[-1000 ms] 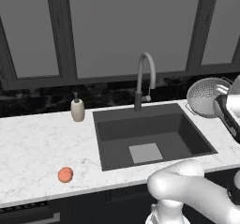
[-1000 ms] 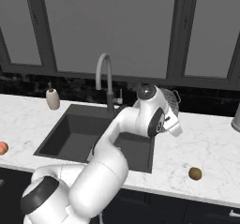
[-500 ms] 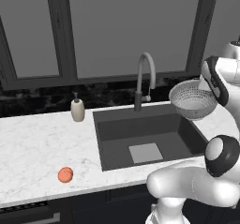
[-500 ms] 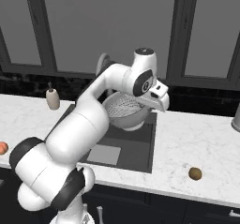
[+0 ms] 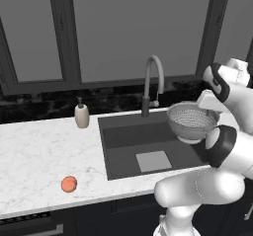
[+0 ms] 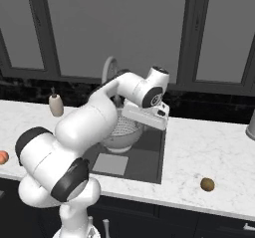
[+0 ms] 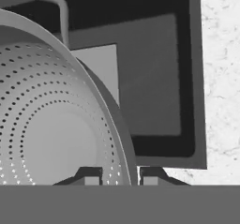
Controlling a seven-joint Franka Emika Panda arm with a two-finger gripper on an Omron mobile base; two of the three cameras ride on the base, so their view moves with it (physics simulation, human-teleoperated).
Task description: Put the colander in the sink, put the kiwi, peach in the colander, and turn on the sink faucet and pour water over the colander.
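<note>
The perforated metal colander (image 5: pixel 190 121) hangs level above the right half of the dark sink (image 5: pixel 120 146), clear of its floor. My gripper (image 5: pixel 209 106) is shut on the colander's right rim. In the hand view the rim passes between my two fingertips (image 7: pixel 89 175), the colander (image 7: pixel 50 123) bowl spreads to the left, and the sink (image 7: pixel 155 87) lies below. The gooseneck faucet (image 5: pixel 152 81) stands behind the basin, with no water running. The peach (image 5: pixel 69 183) lies on the left counter near the front edge. The kiwi (image 6: pixel 207 184) lies on the right counter.
A beige soap dispenser (image 5: pixel 81 115) stands left of the sink at the back. A grey vessel (image 6: pixel 251 127) sits at the far right counter edge. The lighter square patch (image 5: pixel 153 161) marks the sink bottom. Dark windows rise behind the counter.
The gripper has carried the colander leftward from beside the sink's right edge to over the basin, and lowered it a little. Peach and kiwi have not moved.
</note>
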